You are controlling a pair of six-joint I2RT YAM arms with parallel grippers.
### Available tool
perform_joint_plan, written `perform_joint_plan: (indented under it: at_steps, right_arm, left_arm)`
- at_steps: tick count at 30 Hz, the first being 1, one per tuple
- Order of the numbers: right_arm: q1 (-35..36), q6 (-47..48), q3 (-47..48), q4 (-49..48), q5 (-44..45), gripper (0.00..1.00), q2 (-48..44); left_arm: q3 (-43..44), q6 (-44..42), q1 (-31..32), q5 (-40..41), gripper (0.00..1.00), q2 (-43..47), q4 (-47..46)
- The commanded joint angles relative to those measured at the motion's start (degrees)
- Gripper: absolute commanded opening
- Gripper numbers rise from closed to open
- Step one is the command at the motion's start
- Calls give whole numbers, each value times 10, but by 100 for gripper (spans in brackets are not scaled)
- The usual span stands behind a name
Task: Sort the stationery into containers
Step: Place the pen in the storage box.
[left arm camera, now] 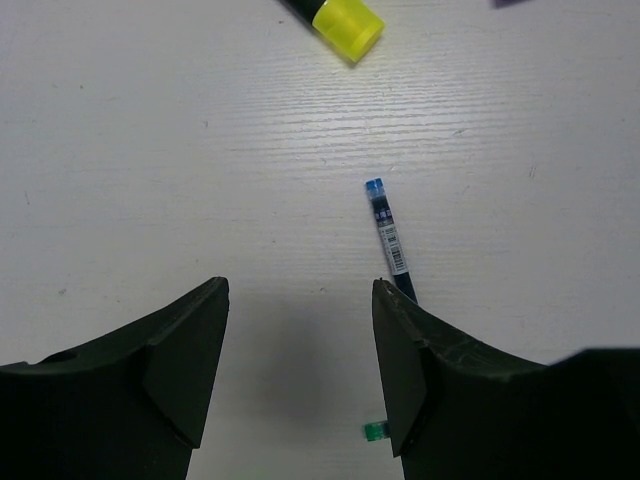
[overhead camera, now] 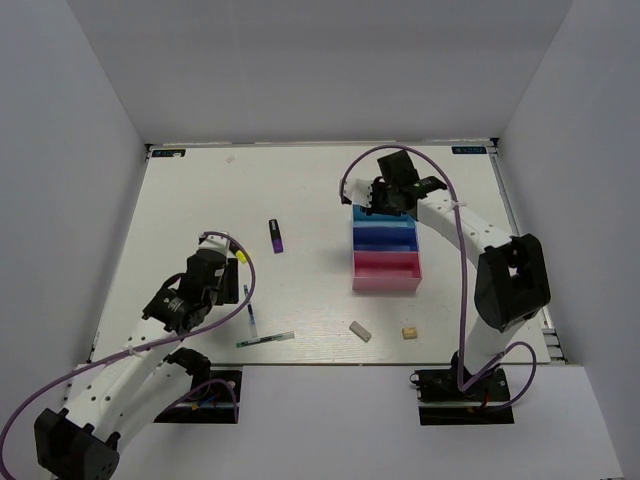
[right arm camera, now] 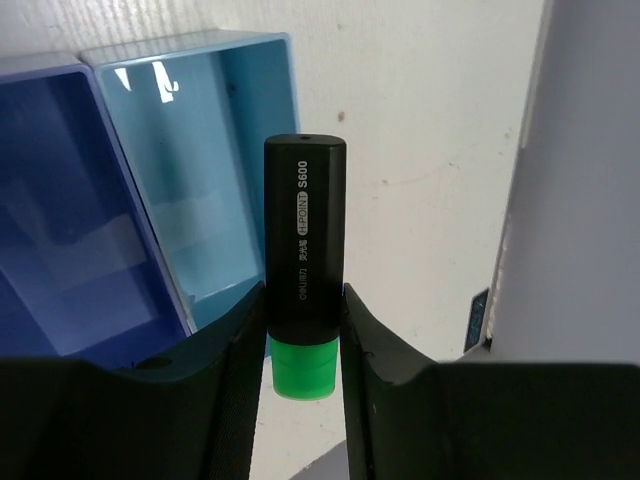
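Green-capped highlighter (right arm camera: 305, 240) is clamped in the right gripper (right arm camera: 305, 310), long axis along its fingers, cap toward the wrist. The light blue tray (right arm camera: 195, 170) lies just to its left in the wrist view. The left gripper (left arm camera: 300, 300) stands open and empty, well apart.

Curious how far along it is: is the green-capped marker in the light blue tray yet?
No. The green-capped highlighter is clamped in the right gripper; the light blue tray shows only bare floor.
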State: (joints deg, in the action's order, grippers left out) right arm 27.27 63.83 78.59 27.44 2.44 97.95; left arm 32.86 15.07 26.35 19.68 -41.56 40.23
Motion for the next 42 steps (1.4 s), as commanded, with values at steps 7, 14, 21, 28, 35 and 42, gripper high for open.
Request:
perform_joint_plan:
  at_steps: [7, 14, 21, 28, 35, 42]
  right_arm:
    - [-30, 27, 37, 17, -51, 0, 58]
    - [-37, 13, 55, 50, -62, 32, 78]
    - [-42, 10, 37, 45, -78, 50, 52]
    - [-50, -3, 32, 52, -93, 52, 32]
    - [-51, -330, 1, 3, -110, 0, -68]
    - [-56, -448, -60, 65, -255, 42, -169]
  left_arm:
    - [19, 0, -2, 0, 71, -10, -1]
    - [19, 0, -8, -3, 71, -19, -1]
    - [27, 25, -59, -62, 71, -49, -23]
    - [76, 63, -89, -112, 71, -115, -43]
    - [233, 95, -89, -66, 19, -279, -31]
    - [396, 239, -91, 20, 78, -489, 122]
